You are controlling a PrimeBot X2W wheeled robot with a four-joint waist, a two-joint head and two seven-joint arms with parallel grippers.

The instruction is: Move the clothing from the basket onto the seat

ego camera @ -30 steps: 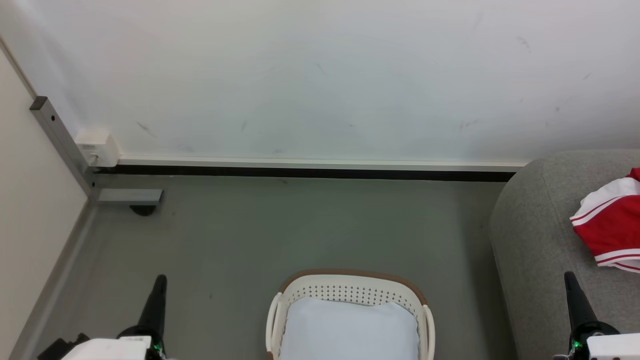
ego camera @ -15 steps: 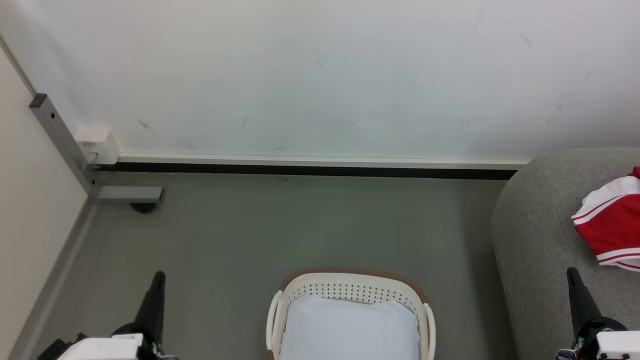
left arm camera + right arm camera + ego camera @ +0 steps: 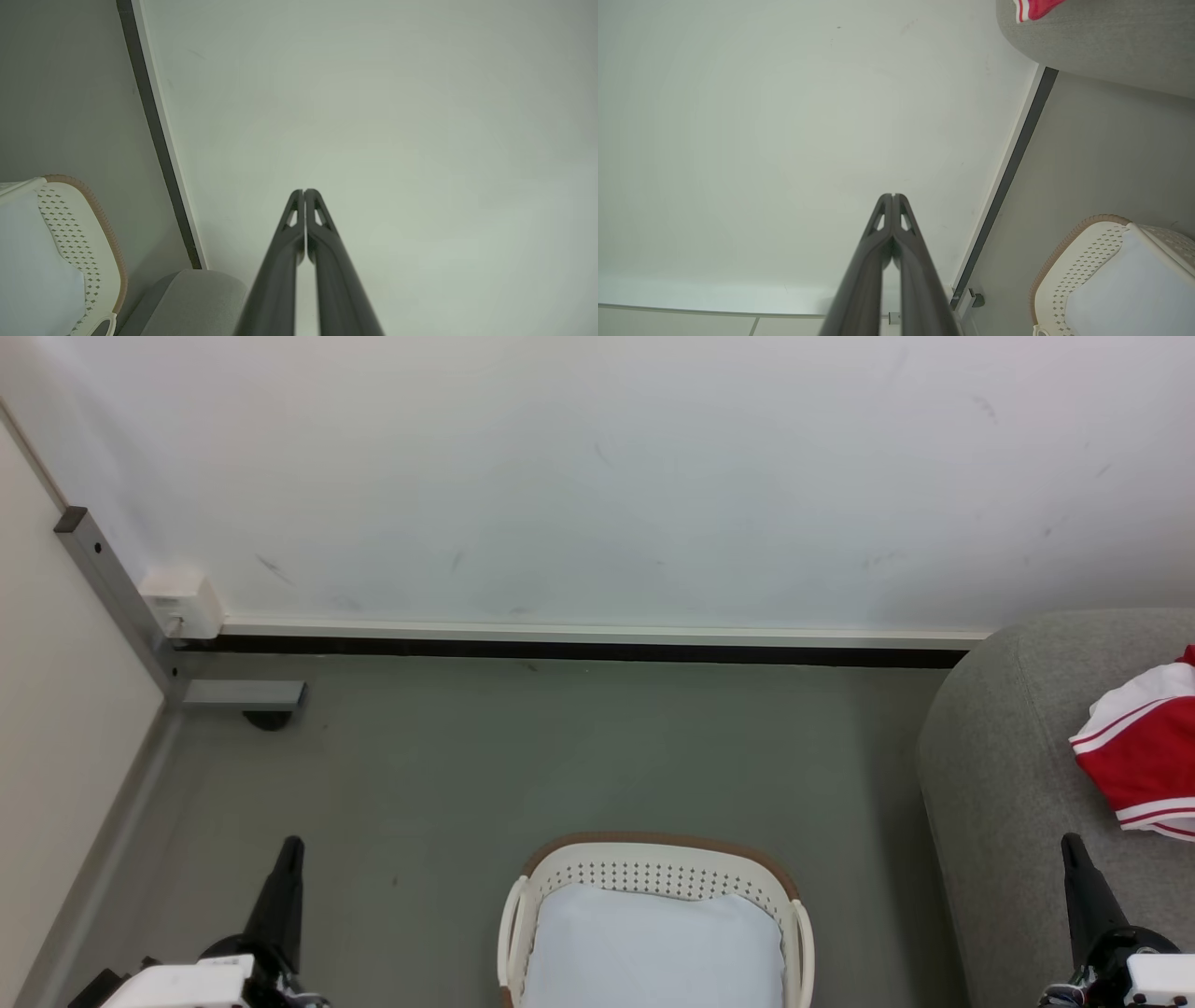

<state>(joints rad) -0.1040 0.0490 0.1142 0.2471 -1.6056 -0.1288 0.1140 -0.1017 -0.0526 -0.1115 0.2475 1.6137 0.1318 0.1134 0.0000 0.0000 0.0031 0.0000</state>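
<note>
1. The white wall (image 3: 597, 476) rises beyond the basket (image 3: 653, 875), with a dark strip along its foot.
2. The grey floor (image 3: 560, 756) lies around the basket on its left, far and right sides.
3. The seat (image 3: 999, 775), a grey woven sofa with a rounded corner, stands to the right of the basket, with a strip of floor between them.
4. The basket is cream, with a perforated wall and a brown rim band.
5. A pale bluish-white pad (image 3: 653, 952) lies inside the basket, covering its bottom.
6. The clothing (image 3: 1144, 756), red with white stripes, lies on the seat, well to the right of the basket.
7. The left gripper (image 3: 292, 842) hangs over the floor to the left of the basket, its fingers pressed together and empty.
8. The right gripper (image 3: 1071, 840) hangs over the seat to the right of the basket, clenched and empty.
</note>
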